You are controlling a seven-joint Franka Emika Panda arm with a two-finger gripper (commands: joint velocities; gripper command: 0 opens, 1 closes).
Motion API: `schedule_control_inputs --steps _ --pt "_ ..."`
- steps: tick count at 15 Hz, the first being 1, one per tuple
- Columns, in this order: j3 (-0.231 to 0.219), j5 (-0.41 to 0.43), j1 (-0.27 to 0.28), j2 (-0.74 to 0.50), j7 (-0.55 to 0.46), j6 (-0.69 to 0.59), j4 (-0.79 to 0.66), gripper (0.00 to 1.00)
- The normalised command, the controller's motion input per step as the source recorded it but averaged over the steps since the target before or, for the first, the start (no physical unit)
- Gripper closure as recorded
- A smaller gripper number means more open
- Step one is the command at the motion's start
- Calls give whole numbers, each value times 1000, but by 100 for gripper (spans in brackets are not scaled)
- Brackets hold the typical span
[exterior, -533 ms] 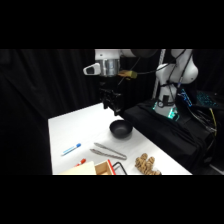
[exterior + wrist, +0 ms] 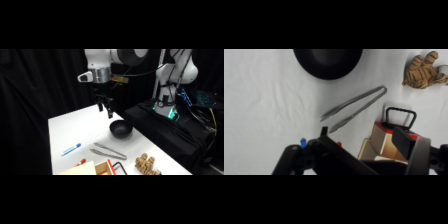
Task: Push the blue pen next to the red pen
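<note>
While aloft, end effector (image 2: 106, 107) above table beside black bowl (image 2: 121, 130)

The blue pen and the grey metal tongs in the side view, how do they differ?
The slim blue pen is one short stick with a blue end; the grey metal tongs are longer, with two arms. The blue pen lies nearer the white table's left edge, the tongs nearer the black bowl. Both lie flat.

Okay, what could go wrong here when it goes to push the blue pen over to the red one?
The tongs lie close beside the blue pen, so a wide sweep could drag them along. The red pen sits right by the box at the table's near edge; a hard push might knock either pen off.
</note>
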Motion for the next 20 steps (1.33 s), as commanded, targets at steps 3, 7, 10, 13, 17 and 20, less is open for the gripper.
schedule_control_inputs --steps 3,7,10,13,17,20 --pt "-42 -88 -112 422 -275 8 496 0" --pt "-23 -103 -106 424 -230 57 530 0" --pt "-36 -107 -113 446 -185 58 603 0" --pt "-18 -71 -114 461 -174 30 641 0" --pt "2 -56 -75 513 -102 7 652 0" --pt "28 -46 -46 503 -60 6 600 0"
